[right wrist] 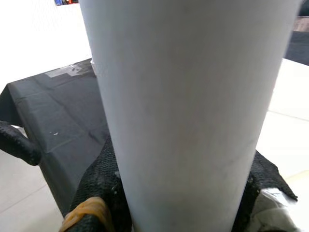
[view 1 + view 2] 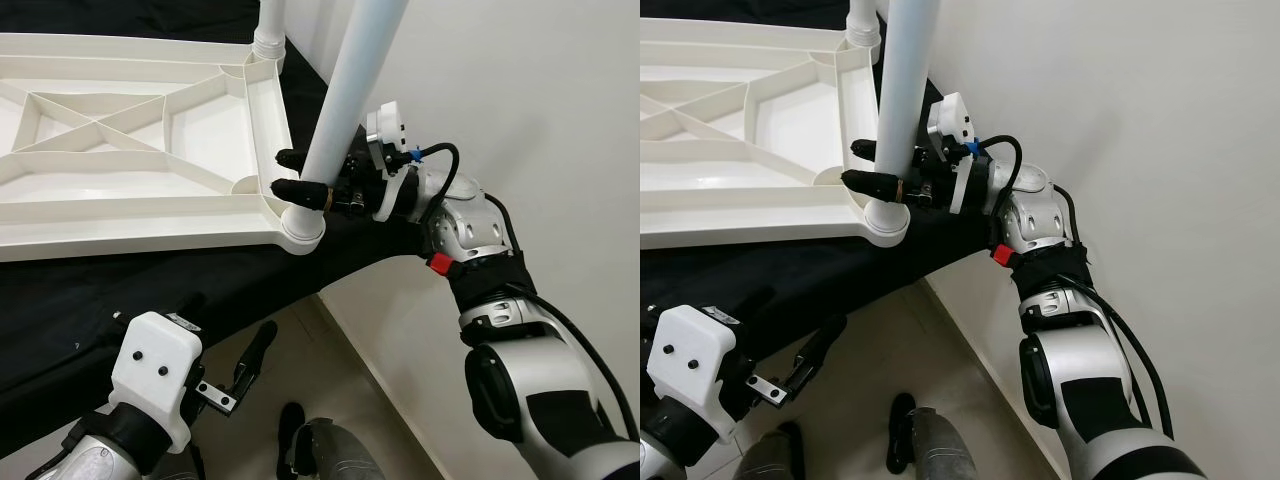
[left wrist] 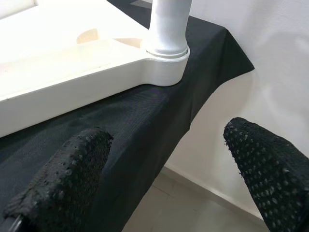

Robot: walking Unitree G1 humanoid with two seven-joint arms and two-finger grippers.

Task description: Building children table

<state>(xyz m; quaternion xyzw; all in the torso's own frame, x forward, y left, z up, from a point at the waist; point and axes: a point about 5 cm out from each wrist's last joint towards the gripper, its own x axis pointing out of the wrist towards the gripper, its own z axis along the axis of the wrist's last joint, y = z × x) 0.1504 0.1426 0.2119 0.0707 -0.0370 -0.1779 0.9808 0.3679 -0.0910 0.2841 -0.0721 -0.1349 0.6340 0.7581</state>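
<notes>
Left eye view puts the upturned white plastic children's table top (image 2: pixel 130 140), ribbed underside up, in the upper left of the frame on a black-clothed tabletop (image 2: pixel 150 290). A white cylindrical plastic leg (image 2: pixel 350 90) stands tilted in the round corner socket (image 2: pixel 300 225) at centre frame. The right tool (image 2: pixel 290 172) is clamped on the leg just above the socket. The left tool (image 3: pixel 169 179) hangs low in the lower left, fingers apart, holding nothing.

The leg leans and may not be fully seated; pushing at that angle could jam it or shove the table top off the nearby tabletop edge.
</notes>
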